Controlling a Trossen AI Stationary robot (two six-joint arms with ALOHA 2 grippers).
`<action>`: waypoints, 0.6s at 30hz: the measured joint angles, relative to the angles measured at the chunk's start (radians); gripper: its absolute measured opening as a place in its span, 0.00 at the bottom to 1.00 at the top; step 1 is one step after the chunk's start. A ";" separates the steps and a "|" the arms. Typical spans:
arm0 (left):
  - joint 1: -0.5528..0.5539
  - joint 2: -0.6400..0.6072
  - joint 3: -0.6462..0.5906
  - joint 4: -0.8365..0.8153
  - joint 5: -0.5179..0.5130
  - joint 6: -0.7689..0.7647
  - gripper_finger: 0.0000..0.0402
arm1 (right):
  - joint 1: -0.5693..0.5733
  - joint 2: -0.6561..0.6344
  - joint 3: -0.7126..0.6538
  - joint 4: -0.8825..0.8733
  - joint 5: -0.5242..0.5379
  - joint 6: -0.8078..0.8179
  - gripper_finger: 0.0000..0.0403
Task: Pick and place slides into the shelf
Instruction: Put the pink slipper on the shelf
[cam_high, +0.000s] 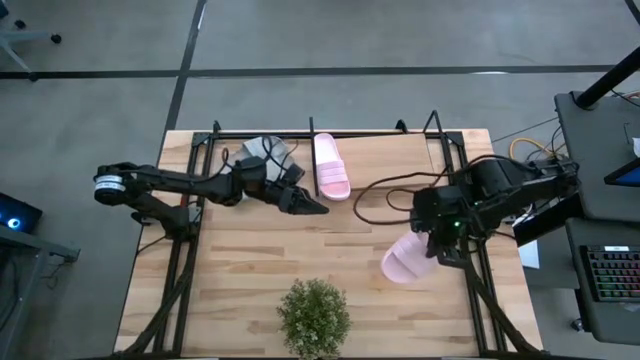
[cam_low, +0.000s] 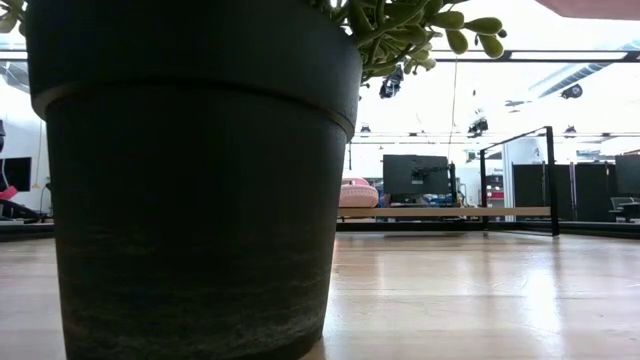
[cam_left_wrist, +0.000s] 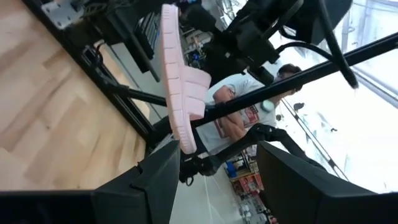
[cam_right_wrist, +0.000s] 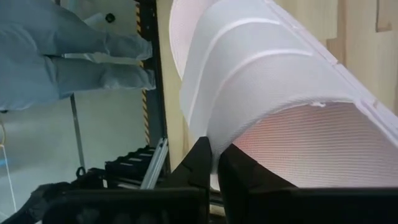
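One pink slide (cam_high: 331, 167) lies sole down on the shelf (cam_high: 400, 160) at the table's far side; the low view shows the same slide (cam_low: 358, 193) on the shelf board (cam_low: 450, 212). A grey slide (cam_high: 262, 152) lies on the shelf's left part, partly under my left arm. My left gripper (cam_high: 312, 207) hovers open and level just in front of the shelf, nothing between its fingers (cam_left_wrist: 155, 180). My right gripper (cam_high: 437, 250) is over the table's right side, shut on a second pink slide (cam_high: 405, 262), which the left wrist view shows in the air (cam_left_wrist: 180, 81). My right gripper pinches the edge of the pink slide's strap (cam_right_wrist: 210, 134) between its two fingers, one finger (cam_right_wrist: 245, 177) under the strap and the other (cam_right_wrist: 198, 163) outside it. The fingers slant down from above. The slide hangs below them, tilted on edge, clear of the table.
A potted plant (cam_high: 314, 317) stands at the table's near edge and fills most of the low view (cam_low: 190, 180). Black cables (cam_high: 390, 195) loop over the shelf's right part. A person (cam_left_wrist: 239, 109) stands off the table's near right corner. Bare tabletop (cam_high: 260, 260) lies between shelf and plant.
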 joint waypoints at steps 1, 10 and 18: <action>-0.008 0.004 0.000 0.002 -0.011 -0.004 0.49 | -0.007 0.009 0.008 -0.004 -0.002 -0.014 0.02; -0.051 0.094 0.030 0.011 -0.010 -0.032 0.49 | -0.080 0.085 0.105 -0.044 -0.018 -0.130 0.02; -0.070 0.205 0.104 0.140 0.024 -0.086 0.49 | -0.133 0.147 0.206 -0.098 -0.020 -0.223 0.02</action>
